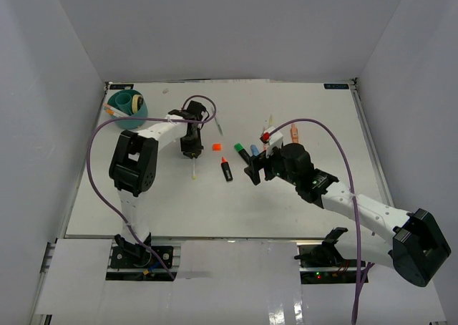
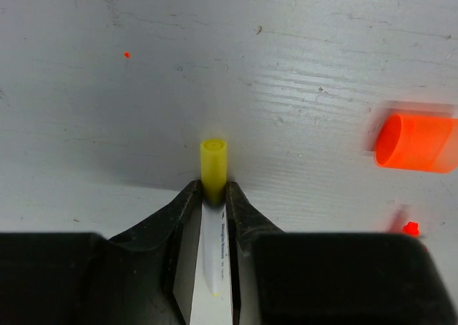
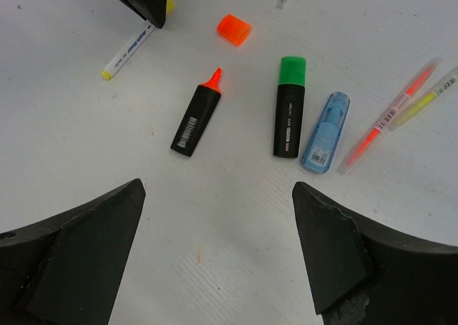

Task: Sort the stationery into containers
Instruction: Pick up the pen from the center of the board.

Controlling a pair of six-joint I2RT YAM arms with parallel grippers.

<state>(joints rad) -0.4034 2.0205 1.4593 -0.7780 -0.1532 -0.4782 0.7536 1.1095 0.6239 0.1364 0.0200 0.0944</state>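
Across the white bench (image 1: 179, 210), found print on several items but could read none of it: blue lettering along the white pen (image 3: 127, 49), a barcode label on the black highlighter (image 3: 195, 117), small white print on the green-capped highlighter (image 3: 288, 110). Saw the pen lying flat, long axis near-to-far, small yellow tip toward the arm bases, yellow cap end pinched between the narrow left jaws. Saw the black highlighter's bare orange tip pointing away, roughly toward the loose orange cap (image 1: 216, 147). Found the right jaws spread wide, holding nothing. Spotted the teal organiser (image 1: 130, 112) at the far left corner.
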